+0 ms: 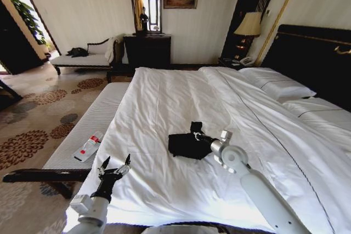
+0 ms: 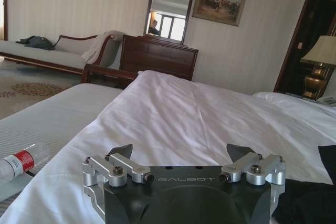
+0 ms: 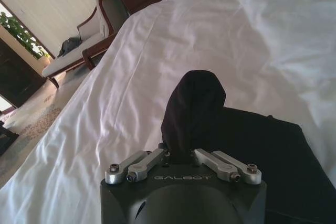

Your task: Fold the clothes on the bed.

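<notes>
The clothes, a crumpled black T-shirt (image 1: 184, 146), lie near the middle of the bed (image 1: 164, 97) with its white duvet. My right gripper (image 1: 196, 135) is shut on an edge of the shirt, and a fold of black cloth (image 3: 194, 103) stands up from between its fingers (image 3: 157, 157). The right gripper (image 3: 181, 153) sits low over the rest of the shirt (image 3: 262, 150). My left gripper (image 1: 114, 166) hovers open over the bed's near left corner, holding nothing. In the left wrist view the left gripper (image 2: 181, 153) faces along the duvet, and the shirt (image 2: 315, 192) lies off to one side.
A pale striped bench (image 1: 93, 124) runs along the bed's left side, with a plastic bottle (image 1: 88, 147) lying on it. Pillows (image 1: 277, 83) and a dark headboard (image 1: 312, 58) stand at the right. A chaise (image 1: 88, 56), dresser (image 1: 147, 50) and lamp (image 1: 249, 26) line the far wall.
</notes>
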Robot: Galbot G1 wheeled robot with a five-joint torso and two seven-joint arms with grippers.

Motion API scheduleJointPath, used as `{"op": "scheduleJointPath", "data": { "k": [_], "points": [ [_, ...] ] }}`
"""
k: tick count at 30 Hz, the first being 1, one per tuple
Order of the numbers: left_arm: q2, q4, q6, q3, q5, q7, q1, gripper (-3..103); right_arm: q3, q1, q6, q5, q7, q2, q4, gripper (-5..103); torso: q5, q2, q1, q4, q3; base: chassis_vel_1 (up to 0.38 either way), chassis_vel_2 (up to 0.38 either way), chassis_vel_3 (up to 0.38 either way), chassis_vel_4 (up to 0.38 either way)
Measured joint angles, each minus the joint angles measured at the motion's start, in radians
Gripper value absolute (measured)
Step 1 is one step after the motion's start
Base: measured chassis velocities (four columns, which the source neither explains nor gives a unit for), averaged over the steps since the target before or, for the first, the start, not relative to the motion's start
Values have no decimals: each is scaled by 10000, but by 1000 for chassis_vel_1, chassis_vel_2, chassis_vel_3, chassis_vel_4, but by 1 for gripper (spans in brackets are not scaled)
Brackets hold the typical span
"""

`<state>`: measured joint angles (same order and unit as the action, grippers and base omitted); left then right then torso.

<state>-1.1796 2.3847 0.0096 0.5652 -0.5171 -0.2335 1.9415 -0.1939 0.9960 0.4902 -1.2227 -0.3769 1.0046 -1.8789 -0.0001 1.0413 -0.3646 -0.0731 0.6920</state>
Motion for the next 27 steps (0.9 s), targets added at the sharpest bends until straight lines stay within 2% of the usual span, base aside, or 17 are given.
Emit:
{"op": "scheduleJointPath", "data": {
  "k": [12, 19, 22, 23, 25, 26, 27],
  "points": [
    [68, -38, 4, 14, -55, 22, 91, 100, 1006, -380, -174, 1079, 181, 545, 639, 7, 1, 0, 1, 0, 0, 0, 0, 0, 0],
    [139, -52, -19, 38, -99, 73, 145, 100, 1313, -609, -207, 1146, 201, 658, 804, 3, 0, 0, 0, 0, 0, 0, 0, 0, 0],
    [118, -21, -81, 23, -63, 162, 334, 100, 1371, -569, -310, 1341, 427, 686, 764, 16, 1, 0, 1, 0, 0, 0, 0, 0, 0],
    [118, -21, -81, 23, -63, 162, 334, 100, 1371, -569, -310, 1341, 427, 686, 764, 16, 1, 0, 1, 0, 0, 0, 0, 0, 0],
    [99, -18, -148, 30, 16, 174, 400, 100, 1390, -524, -336, 1523, 538, 715, 738, 27, 1, 0, 2, 0, 0, 0, 0, 0, 0],
    [92, 3, -157, 46, 31, 177, 418, 100, 1393, -502, -345, 1589, 580, 720, 704, 27, 0, 0, 2, 0, 0, 0, 0, 0, 0],
    [93, 31, -160, 60, 33, 184, 427, 100, 1408, -477, -407, 1727, 643, 714, 674, 33, 1, 0, 2, 1, -1, 0, 0, 0, 0]
  ]
}}
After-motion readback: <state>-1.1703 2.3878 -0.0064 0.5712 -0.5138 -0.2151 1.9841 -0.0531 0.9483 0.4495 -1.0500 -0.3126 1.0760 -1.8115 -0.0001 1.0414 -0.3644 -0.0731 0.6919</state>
